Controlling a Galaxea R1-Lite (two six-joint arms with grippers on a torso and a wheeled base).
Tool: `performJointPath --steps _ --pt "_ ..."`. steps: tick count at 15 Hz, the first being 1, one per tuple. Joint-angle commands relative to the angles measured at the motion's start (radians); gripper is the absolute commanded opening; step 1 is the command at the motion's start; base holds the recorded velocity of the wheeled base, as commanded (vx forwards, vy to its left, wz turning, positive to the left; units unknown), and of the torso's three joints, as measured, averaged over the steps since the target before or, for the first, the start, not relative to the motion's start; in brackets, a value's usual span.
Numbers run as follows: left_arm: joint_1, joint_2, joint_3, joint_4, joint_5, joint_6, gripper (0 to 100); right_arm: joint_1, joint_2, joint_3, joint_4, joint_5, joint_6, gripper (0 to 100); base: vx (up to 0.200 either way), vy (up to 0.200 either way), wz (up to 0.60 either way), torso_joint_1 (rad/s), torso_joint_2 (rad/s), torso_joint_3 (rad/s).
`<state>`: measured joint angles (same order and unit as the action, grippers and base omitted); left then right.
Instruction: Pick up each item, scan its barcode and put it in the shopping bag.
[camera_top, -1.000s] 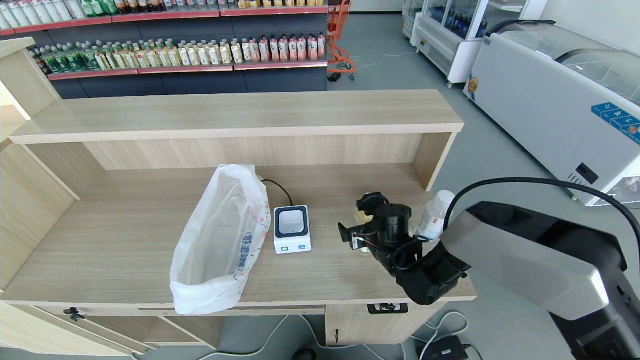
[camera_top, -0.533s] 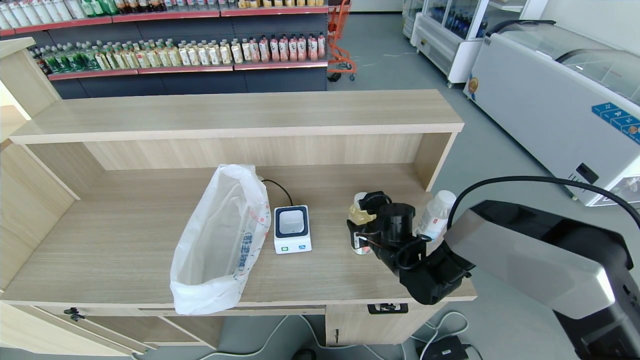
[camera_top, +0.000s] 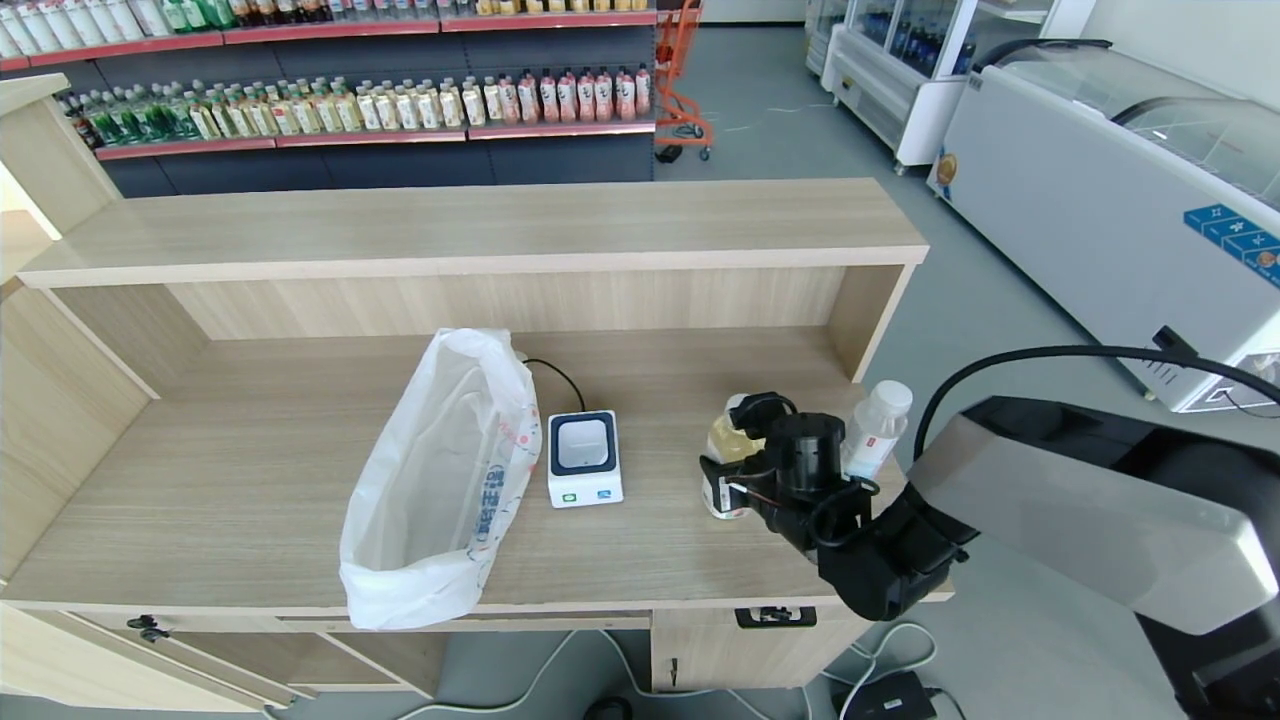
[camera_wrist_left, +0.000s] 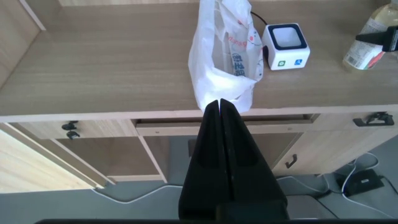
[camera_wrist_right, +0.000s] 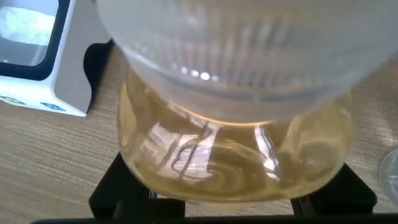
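Shopping bag (camera_top: 440, 480), white thin plastic, slumped on the wooden counter (camera_top: 200, 500) with its closed end bulging at the near edge and its mouth gaping upward. Its folds hid the bottom from me. Out in front of that edge and higher up hung the left gripper (camera_wrist_left: 220, 102), fingers pressed flat together with nothing between them.

Just right of the bag sat a small white scanner (camera_top: 585, 458), dark window facing up. Its black cable ran back and vanished behind the bag.

Further right, near the counter's right end, stood the tea bottle (camera_top: 725, 445), upright and filled with pale yellow liquid. The right gripper (camera_top: 740, 437) was around it, one finger on each side. Whether the pads touched the plastic I could not tell. The wrist covered much of the bottle's right side, and its label was too small to read.

Just beyond the wrist stood a clear bottle (camera_top: 878, 420) with a white cap, its lower half hidden by the arm.

Far behind, store shelves (camera_top: 350, 105) held rows of drinks.
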<state>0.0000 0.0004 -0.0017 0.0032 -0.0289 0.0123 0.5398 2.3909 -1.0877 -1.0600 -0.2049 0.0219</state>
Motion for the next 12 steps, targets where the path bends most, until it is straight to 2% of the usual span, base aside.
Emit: performJointPath --steps 1,2,3,4,5,9,10,12 --pt "0.000 0.000 0.000 0.000 0.000 0.000 0 0.000 -0.170 -0.009 0.068 0.053 0.096 0 0.000 0.000 0.00 0.000 0.00 0.000" --pt "0.000 0.000 0.000 0.000 0.000 0.000 0 -0.006 -0.228 -0.009 0.121 0.088 0.131 0 0.000 0.000 0.00 0.000 0.00 0.000" --pt "0.000 0.000 0.000 0.000 0.000 0.000 0 -0.012 -0.361 -0.011 0.244 0.193 0.227 0 0.000 0.000 0.00 0.000 0.00 0.000" --pt "0.000 0.001 0.000 0.000 0.000 0.000 0 -0.014 -0.427 -0.011 0.302 0.245 0.274 0 0.000 0.000 0.00 0.000 0.00 0.000" --pt "0.000 0.000 0.000 0.000 0.000 0.000 0 -0.014 -0.596 0.003 0.430 0.397 0.382 0 0.000 0.000 0.00 0.000 0.00 0.000" --pt "0.000 0.001 0.000 0.000 0.000 0.000 0 -0.100 -0.863 0.123 0.466 0.795 0.423 0 0.000 0.000 0.00 0.000 0.00 0.000" --pt "0.000 0.000 0.000 0.000 0.000 0.000 0 -0.109 -0.883 0.138 0.466 0.829 0.423 0 0.000 0.000 0.00 0.000 0.00 0.000" --pt "0.000 0.000 0.000 0.000 0.000 0.000 0 -0.116 -0.966 0.203 0.469 0.966 0.428 0 0.000 0.000 0.00 0.000 0.00 0.000"
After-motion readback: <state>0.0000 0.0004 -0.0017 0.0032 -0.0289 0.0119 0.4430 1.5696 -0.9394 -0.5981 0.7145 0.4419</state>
